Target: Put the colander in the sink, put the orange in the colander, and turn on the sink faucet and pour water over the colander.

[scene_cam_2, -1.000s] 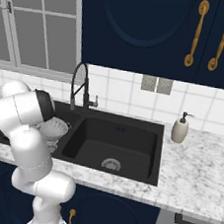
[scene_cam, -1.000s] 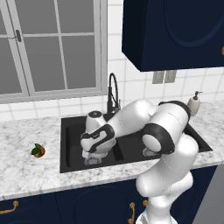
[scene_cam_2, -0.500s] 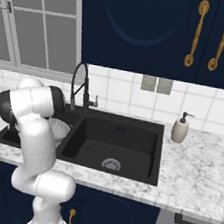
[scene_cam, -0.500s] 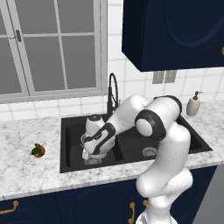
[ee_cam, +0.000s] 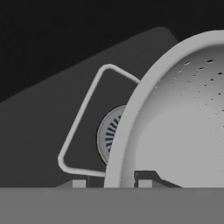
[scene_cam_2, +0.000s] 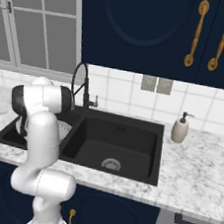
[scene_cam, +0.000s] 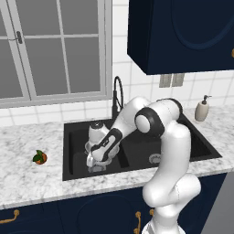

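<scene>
No text, label, brand, number or sign can be read on anything in these views.
</scene>
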Robot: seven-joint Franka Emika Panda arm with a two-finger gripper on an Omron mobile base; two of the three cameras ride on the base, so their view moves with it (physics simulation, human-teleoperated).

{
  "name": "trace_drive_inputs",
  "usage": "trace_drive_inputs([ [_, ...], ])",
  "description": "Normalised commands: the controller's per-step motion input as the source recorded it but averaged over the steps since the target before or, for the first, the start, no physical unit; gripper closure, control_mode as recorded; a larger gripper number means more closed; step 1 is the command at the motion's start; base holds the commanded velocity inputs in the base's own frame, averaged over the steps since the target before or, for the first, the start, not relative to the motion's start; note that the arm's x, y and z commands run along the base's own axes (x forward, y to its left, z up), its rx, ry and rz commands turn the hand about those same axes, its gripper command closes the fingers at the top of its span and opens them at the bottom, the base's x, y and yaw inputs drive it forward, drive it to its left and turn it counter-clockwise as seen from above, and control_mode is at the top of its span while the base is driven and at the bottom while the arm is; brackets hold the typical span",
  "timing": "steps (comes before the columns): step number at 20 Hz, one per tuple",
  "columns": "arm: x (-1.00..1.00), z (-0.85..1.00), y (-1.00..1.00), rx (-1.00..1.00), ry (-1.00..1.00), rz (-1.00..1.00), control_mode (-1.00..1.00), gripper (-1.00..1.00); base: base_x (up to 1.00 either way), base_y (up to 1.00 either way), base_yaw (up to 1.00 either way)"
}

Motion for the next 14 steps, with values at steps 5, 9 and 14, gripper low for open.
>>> trace_drive_inputs([
  [5,0.37,-0.27,0.0,-0.02,0.0,0.0,-1.0,1.0,0.0,0.0,0.0],
  [9,0.34,-0.38,0.0,-0.03,0.0,0.0,-1.0,1.0,0.0,0.0,0.0],
  [14,0.31,-0.35,0.02,-0.03,0.0,0.0,-1.0,1.0,0.0,0.0,0.0],
])
